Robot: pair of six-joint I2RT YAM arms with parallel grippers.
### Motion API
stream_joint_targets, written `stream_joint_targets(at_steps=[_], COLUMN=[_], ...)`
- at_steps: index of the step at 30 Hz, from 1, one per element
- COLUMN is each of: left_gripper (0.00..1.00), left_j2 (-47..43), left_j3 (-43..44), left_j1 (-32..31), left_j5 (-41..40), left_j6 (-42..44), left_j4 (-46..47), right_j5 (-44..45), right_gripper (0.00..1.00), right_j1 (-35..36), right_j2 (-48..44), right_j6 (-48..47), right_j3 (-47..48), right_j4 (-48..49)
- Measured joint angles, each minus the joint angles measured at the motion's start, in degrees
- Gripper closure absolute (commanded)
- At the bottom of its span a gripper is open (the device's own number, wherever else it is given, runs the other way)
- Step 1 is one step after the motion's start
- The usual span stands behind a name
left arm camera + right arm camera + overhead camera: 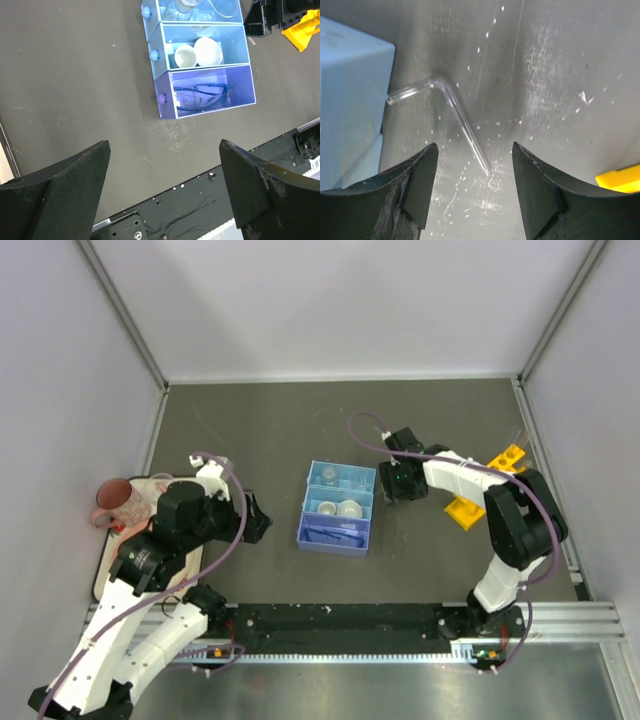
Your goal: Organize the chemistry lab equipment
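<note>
The light-blue three-compartment tray (311, 508) sits mid-table. It holds clear beakers (186, 8) in its far compartment, two white dishes (197, 52) in the middle one and the blue-framed goggles (202, 96) in the near one. A thin clear bent tube (460, 118) lies on the table just right of the tray. My right gripper (474, 150) hangs open over it, the tube's lower end between the fingers, untouched. A yellow tube rack (465, 511) lies right of that gripper. My left gripper (164, 145) is open and empty, left of the tray.
A dark-pink mug (113, 500) stands on a board at the table's left edge, by the left arm. The yellow tube rack's far end lies near the right wall. The black base rail (340, 622) runs along the near edge.
</note>
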Motion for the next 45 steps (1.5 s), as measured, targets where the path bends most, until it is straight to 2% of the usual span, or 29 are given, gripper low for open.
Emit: stream_joint_targets(at_steps=[10,13,15,20,36,39,41,45], left_gripper=[0.04,0.05,0.04,0.04,0.04,0.04,0.04,0.04], left_j2=[0.70,0.70,0.70,0.68,-0.79,-1.25,-1.46,-1.62], left_j3=[0.00,0.00,-0.02,-0.02,-1.03,-1.03,-1.03,-1.03], left_j1=[0.00,0.00,0.00,0.00,0.00,0.00,0.00,0.00], left_j5=[-0.50,-0.70,-0.70,-0.70,-0.68,-0.68,-0.66,-0.66], left_j6=[0.02,0.04,0.04,0.02,0.00,0.00,0.00,0.00], left_j4=[0.68,0.81,0.83,0.85,1.25,1.22,1.22,1.22], right_j5=[-1.40,-1.09,-0.70,-0.44,2.43,3.43,4.04,5.09], right_gripper=[0.45,0.53,0.62,0.72,0.89,0.94,1.00,1.00], right_j1=[-0.37,-0.42,-0.44,-0.68,1.18,1.77,2.03,2.40], right_j2=[4.57,4.61,4.63,4.63,3.21,3.10,2.91,2.47], right_j6=[-0.46,-0.44,-0.44,-0.22,2.73,3.37,3.91,4.63], right_j3=[2.38,2.38,2.36,2.14,-0.42,-0.72,-0.87,-1.51], right_j4=[1.95,1.97,1.97,2.43,5.73,6.08,6.12,6.56])
